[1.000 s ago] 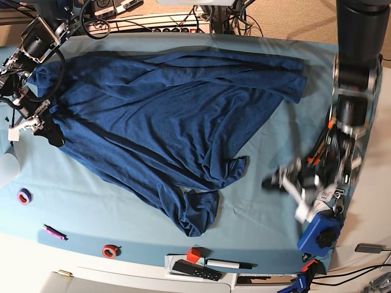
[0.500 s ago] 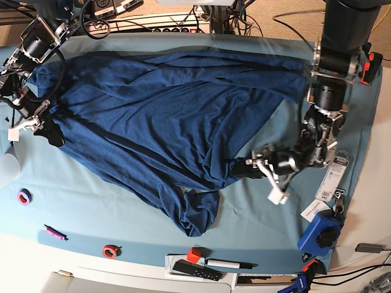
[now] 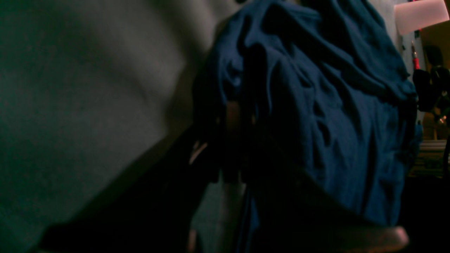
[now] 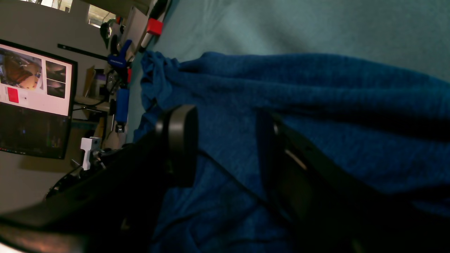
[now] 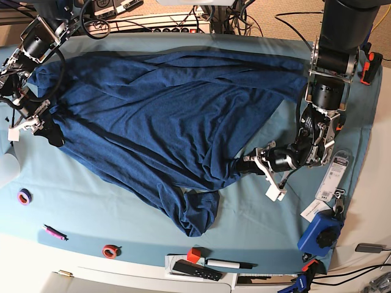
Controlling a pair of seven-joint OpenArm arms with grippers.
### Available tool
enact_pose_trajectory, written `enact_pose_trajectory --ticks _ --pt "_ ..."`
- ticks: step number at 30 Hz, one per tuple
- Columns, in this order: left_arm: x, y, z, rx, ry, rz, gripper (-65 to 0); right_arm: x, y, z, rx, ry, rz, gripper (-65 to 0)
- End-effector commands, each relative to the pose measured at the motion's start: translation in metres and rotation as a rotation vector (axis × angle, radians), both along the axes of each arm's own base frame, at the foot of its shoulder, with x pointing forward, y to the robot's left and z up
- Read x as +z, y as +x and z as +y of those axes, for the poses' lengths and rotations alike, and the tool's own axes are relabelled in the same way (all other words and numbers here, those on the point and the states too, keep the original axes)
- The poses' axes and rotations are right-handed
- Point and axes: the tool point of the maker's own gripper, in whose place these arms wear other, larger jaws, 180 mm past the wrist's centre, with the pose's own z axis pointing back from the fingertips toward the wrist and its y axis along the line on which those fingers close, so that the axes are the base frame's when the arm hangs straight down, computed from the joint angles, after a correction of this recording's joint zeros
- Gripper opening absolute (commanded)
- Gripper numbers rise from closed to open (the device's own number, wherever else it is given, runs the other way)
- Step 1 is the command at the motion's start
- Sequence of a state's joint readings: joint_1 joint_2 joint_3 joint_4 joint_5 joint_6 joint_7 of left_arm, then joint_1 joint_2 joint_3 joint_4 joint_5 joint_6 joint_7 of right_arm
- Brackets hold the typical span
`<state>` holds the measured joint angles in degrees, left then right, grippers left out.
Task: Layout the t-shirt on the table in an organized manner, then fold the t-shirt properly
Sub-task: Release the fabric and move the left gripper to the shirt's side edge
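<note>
At t-shirt [image 5: 159,122] edge, L arm low, left tool [image 5: 249,165] clamped on fabric

Beyond my working surface I note tan carpet [image 5: 269,15] at the far side strewn with black cables [image 5: 235,15] and a power strip [image 5: 177,27], and a lit monitor [image 4: 33,102] against a pale grey wall [image 4: 31,21].

Right gripper [image 4: 225,147] is seen with jaws apart, dark fingers [image 4: 179,140] hovering over the t-shirt [image 4: 316,116]; contact cannot be told. Teal table [image 4: 299,28] is shown above the shirt. A monitor [image 4: 33,98] is seen at left.
</note>
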<state>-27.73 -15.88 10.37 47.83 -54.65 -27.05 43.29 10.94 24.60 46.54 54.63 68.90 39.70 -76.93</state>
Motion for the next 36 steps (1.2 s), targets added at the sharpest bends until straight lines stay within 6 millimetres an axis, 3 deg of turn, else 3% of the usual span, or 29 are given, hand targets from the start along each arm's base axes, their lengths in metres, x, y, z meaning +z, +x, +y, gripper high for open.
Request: enact_pose_trajectory --ticks 1,8,19,28,29,33,34,36 --pt "0.012 0.010 0.002 -0.014 0.015 -0.031 -65.0 0.022 0.008 -0.013 -0.017 -0.027 -0.061 -37.9" --pt "0.053 0.045 0.008 -0.028 0.040 -0.141 -65.0 0.022 0.008 -0.013 -0.017 -0.027 -0.061 -37.9" --pt "0.086 0.080 0.048 0.005 0.185 -0.259 -65.0 0.022 0.008 -0.013 -0.016 -0.027 -0.061 -37.9" --pt "0.119 0.108 0.054 0.106 0.158 -0.453 -65.0 0.022 0.008 -0.013 -0.016 -0.027 -0.060 -37.9" --pt "0.121 0.109 0.052 0.105 0.155 -0.469 -63.9 0.022 0.008 -0.012 -0.016 -0.027 -0.060 -37.9" --pt "0.121 0.109 0.051 0.106 0.159 -0.471 -31.5 0.022 0.008 -0.012 -0.015 -0.027 -0.059 -37.9" --pt "0.119 0.109 0.053 0.113 0.167 -0.460 -27.6 0.022 0.008 -0.012 -0.015 -0.027 -0.060 -37.9" --pt "0.113 0.109 0.059 0.130 0.192 -0.425 -26.3 0.022 0.008 -0.012 -0.015 -0.027 -0.059 -37.9"
